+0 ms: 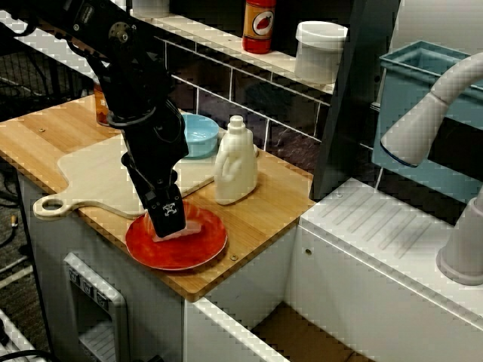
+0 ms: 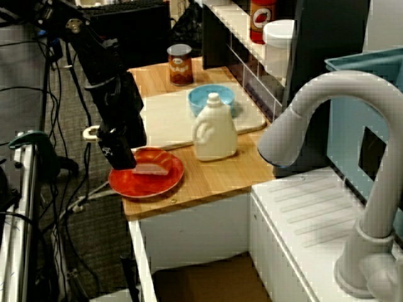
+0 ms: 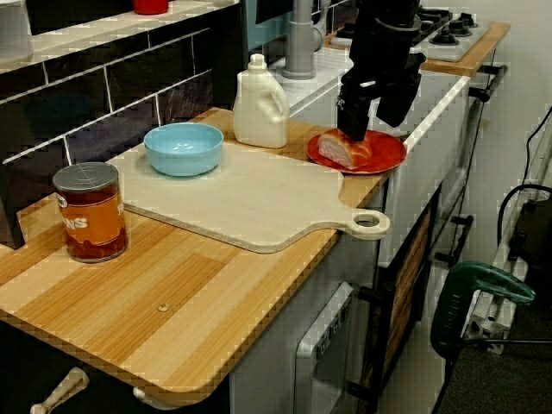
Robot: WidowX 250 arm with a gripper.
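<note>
At the edge of the bench [image 3: 216, 285], low over the red plate [image 3: 390, 160], the fingers [image 3: 355, 116] stand spread beside the bread slice [image 3: 343, 148], which lies flat on that plate, seemingly touching one finger, so no grip or lift looks made yet.

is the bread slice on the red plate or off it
On it: the bread slice lies within the rim of the red plate in every view, with the hand low over it.
</note>
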